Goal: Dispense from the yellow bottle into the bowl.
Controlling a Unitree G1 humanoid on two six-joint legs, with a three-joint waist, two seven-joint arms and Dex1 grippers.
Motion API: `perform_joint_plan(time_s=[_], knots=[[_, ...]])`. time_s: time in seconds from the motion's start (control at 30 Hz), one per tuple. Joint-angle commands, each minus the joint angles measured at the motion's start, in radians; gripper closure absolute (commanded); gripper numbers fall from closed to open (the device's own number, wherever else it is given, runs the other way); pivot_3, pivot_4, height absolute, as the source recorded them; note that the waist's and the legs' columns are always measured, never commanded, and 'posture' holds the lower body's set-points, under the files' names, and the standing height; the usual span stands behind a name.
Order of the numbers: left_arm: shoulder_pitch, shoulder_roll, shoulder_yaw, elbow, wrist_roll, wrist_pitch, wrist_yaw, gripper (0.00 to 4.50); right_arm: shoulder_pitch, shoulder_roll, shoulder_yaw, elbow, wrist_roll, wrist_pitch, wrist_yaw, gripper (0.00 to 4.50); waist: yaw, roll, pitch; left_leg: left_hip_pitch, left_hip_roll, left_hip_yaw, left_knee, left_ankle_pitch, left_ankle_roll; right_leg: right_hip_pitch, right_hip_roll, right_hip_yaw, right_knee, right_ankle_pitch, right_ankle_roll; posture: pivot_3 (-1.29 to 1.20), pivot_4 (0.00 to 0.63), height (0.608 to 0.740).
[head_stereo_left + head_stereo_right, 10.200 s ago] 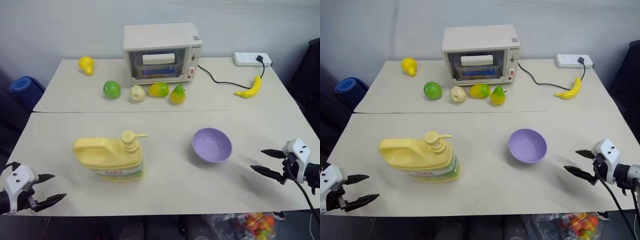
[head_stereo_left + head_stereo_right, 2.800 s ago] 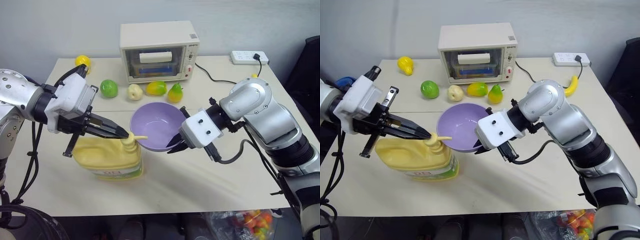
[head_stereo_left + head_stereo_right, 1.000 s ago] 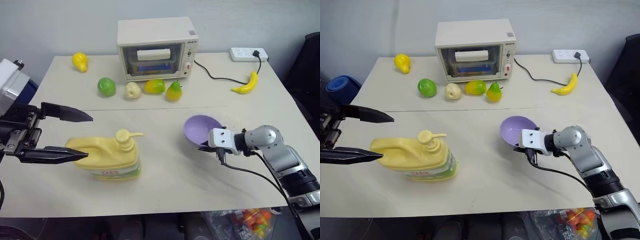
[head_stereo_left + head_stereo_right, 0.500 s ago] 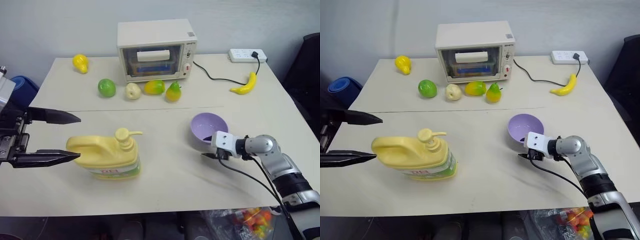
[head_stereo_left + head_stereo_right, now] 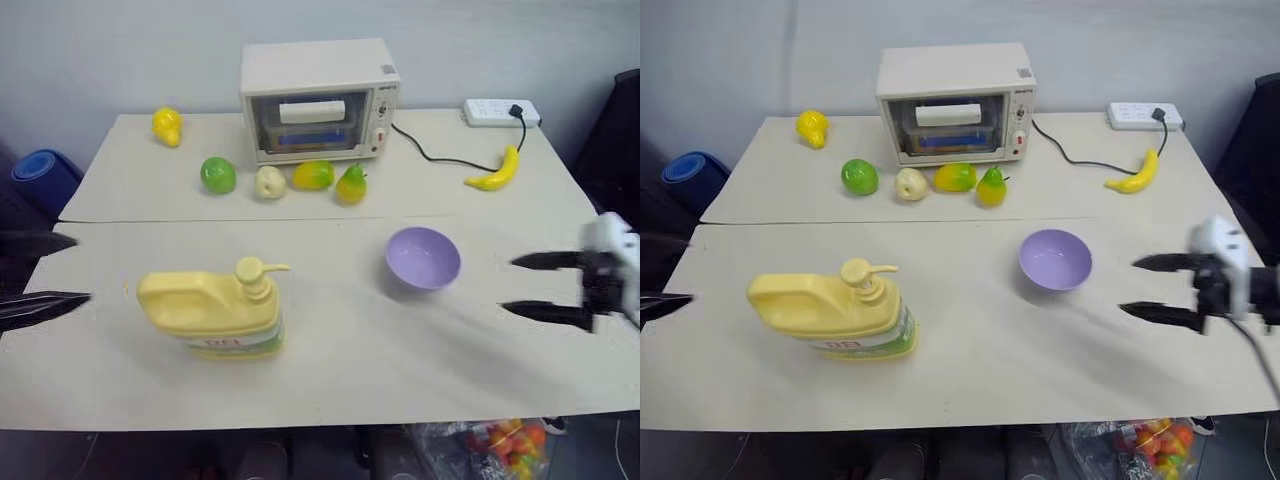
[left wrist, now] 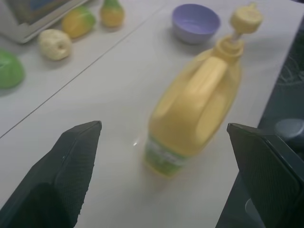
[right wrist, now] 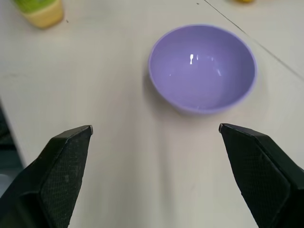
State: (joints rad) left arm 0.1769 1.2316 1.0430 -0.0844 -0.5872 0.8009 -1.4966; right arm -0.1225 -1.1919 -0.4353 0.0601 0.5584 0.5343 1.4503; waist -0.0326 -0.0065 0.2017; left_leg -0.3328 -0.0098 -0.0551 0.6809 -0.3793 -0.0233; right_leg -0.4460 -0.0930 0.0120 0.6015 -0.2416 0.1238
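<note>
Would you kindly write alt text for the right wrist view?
A lavender bowl sits upright on a pale table, beyond the open right gripper, whose two black fingers touch nothing. The yellow bottle's base shows at a corner.

Clutter we see at the back of the beige table [image 5: 330,385]

We see a cream toaster oven [image 5: 318,99], four small fruits in a row before it: green apple [image 5: 218,175], pale apple [image 5: 268,182], mango [image 5: 313,176], yellow-green pear [image 5: 350,186]; a yellow pear [image 5: 166,126], banana [image 5: 493,172], white power strip [image 5: 499,112].
</note>
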Motion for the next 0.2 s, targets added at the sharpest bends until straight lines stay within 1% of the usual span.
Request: perform_joint_plan(time_s=[0.03,0.13,0.2], knots=[[0.021,-0.003,0.063,0.075,0.046,-0.055,-0.007,0.00,0.003,-0.022,-0.078,0.023,0.034,0.023,0.020,0.03,-0.005,-0.001,0.000,0.001,0.001,0.001,0.000,0.000,0.000,0.002,0.000,0.000,-0.001,0.000,0.000,0.00,0.150,0.740],[0.029,-0.023,0.050,0.091,0.060,-0.091,0.012,0.00,0.004,-0.006,-0.074,0.036,0.018,-0.002,0.002,0.03,-0.005,-0.001,0.000,0.009,0.001,0.003,0.001,0.000,0.000,0.005,0.001,0.003,-0.001,-0.001,-0.003,0.00,0.150,0.740],[0.032,-0.028,0.042,0.087,0.063,-0.106,0.017,0.00,0.004,0.003,-0.065,0.036,0.013,-0.011,-0.006,0.03,-0.004,-0.001,0.000,0.011,0.001,0.005,0.001,0.000,0.000,0.005,0.001,0.005,0.001,0.000,-0.002,0.00,0.150,0.740]])
